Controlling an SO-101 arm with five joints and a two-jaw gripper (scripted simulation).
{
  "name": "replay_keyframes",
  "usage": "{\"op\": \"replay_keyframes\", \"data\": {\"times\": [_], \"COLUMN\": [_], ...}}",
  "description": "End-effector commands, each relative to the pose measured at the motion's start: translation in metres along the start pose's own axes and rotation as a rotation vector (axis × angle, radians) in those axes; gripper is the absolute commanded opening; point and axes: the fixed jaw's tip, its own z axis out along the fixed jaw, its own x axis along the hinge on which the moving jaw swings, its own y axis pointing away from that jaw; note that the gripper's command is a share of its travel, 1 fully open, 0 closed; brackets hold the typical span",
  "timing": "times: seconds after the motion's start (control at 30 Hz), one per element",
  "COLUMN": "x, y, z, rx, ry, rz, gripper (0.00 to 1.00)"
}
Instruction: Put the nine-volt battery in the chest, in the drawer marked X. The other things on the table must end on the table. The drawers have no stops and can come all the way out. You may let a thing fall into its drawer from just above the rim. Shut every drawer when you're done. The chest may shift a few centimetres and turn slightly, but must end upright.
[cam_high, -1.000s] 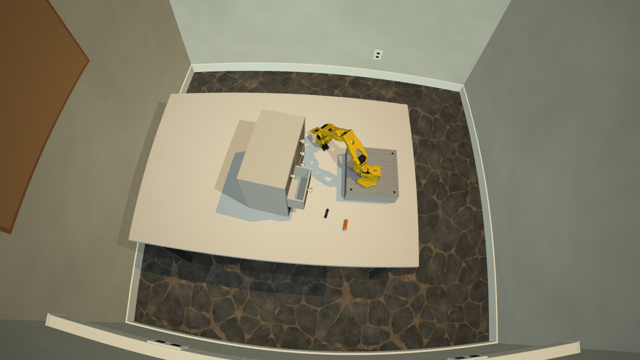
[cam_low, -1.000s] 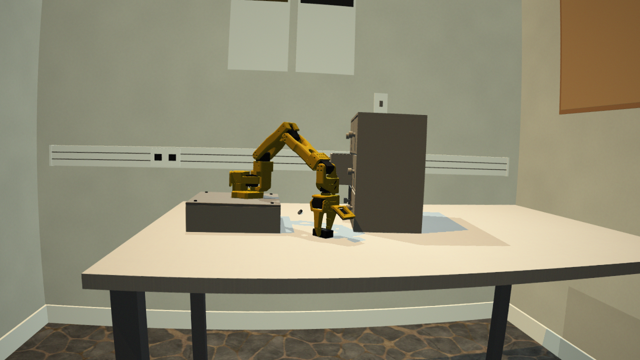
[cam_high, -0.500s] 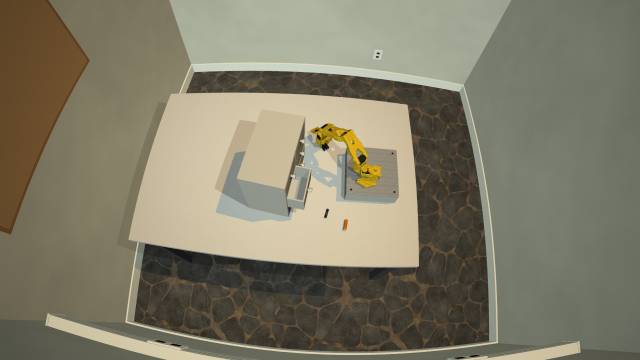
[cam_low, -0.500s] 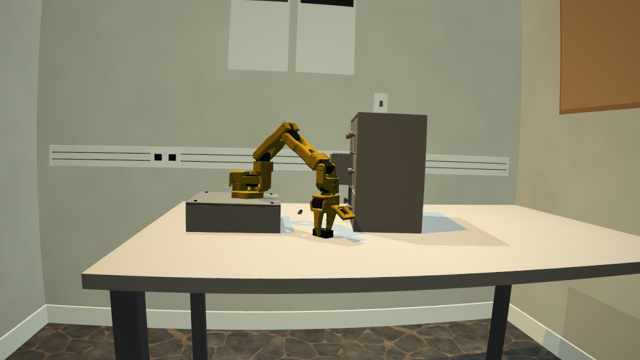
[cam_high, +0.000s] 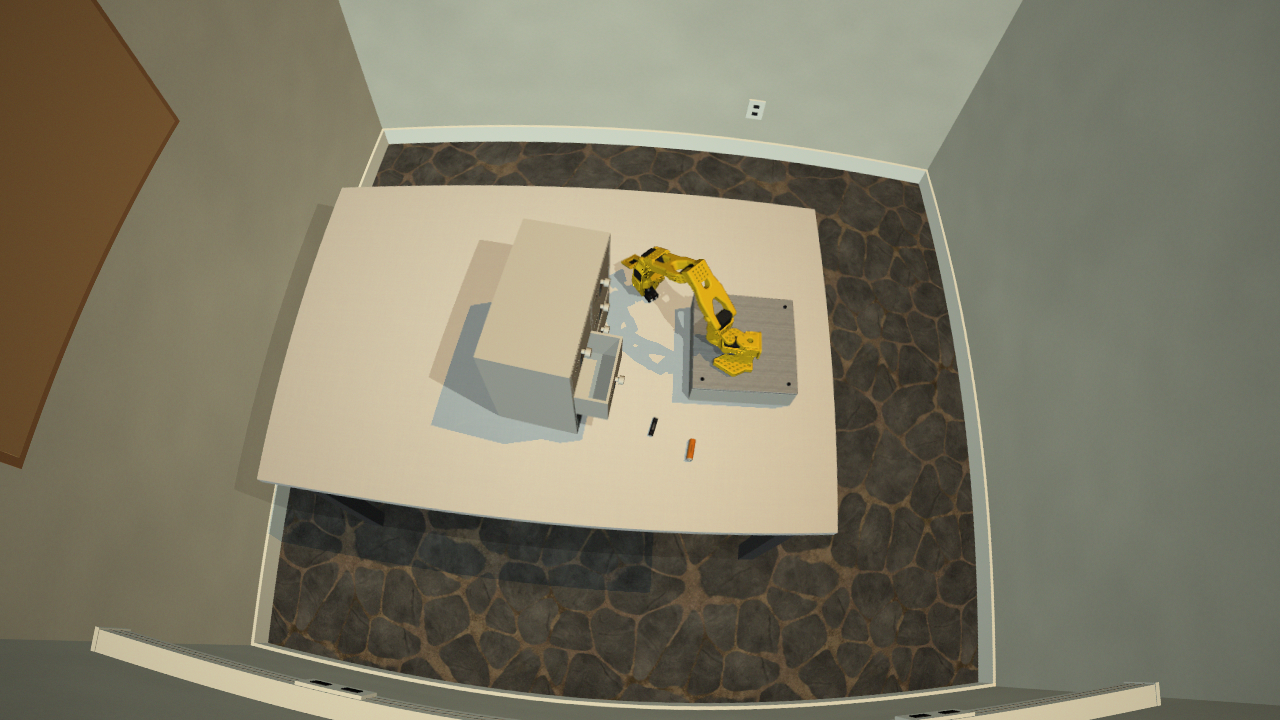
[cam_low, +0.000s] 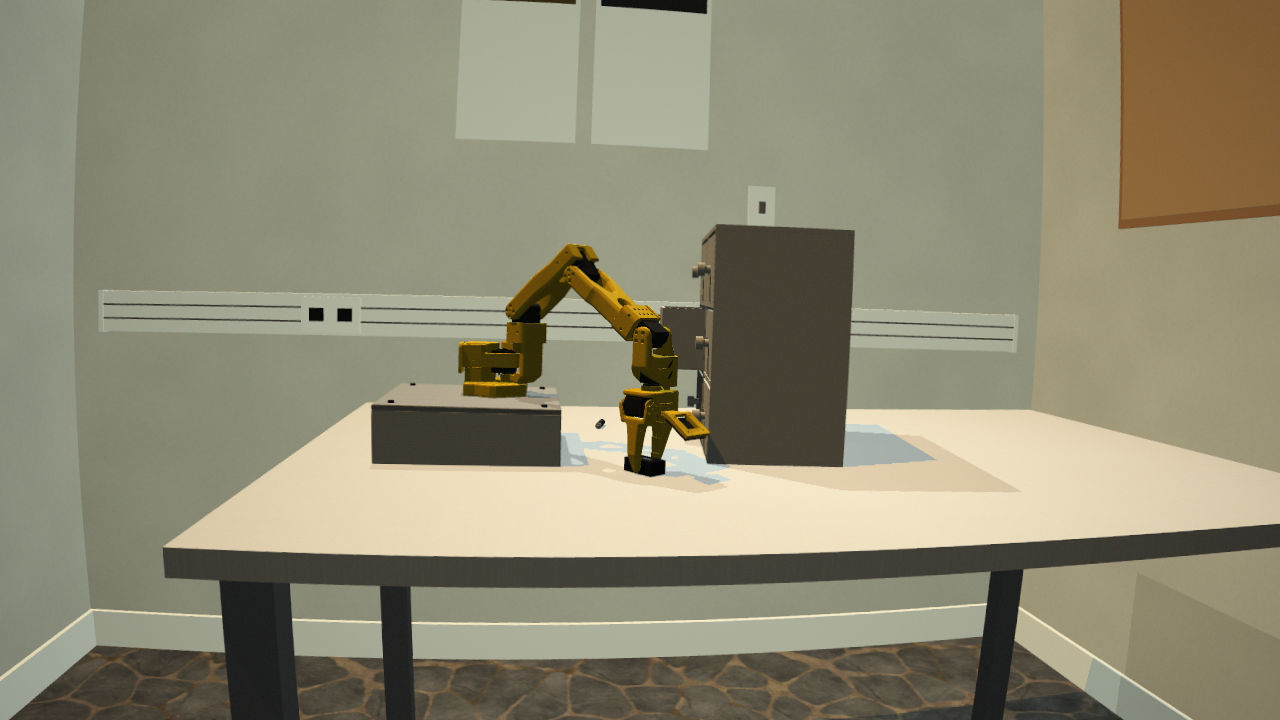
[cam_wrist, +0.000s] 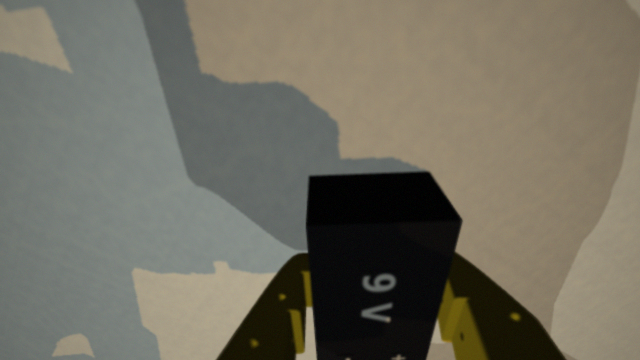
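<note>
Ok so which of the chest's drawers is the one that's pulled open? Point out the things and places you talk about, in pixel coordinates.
The middle-row drawer (cam_high: 597, 409) (cam_low: 682, 338) at the end nearer the orange cylinder (cam_high: 691, 449); only it juts out, its inside showing.

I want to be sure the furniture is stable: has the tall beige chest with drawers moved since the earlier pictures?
No. In the top view, the beige chest of drawers keeps its place against the edges of the pale table.
</note>
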Motion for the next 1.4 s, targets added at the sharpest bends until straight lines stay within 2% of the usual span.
{"op": "replay_keyframes", "data": {"times": [0.0, 0.67, 0.93, 1.37], "x": [0.002, 0.002, 0.002, 0.05], "y": [0.0, -0.001, -0.001, 0.033], "z": [-0.009, -0.05, -0.05, -0.053], "rx": [0.0, 0.0, 0.0, -0.002], "ry": [0.008, 0.008, 0.008, 0.007], "rz": [0.007, 0.007, 0.007, -0.271], "gripper": [0.0, 0.0, 0.0, 0.0]}}
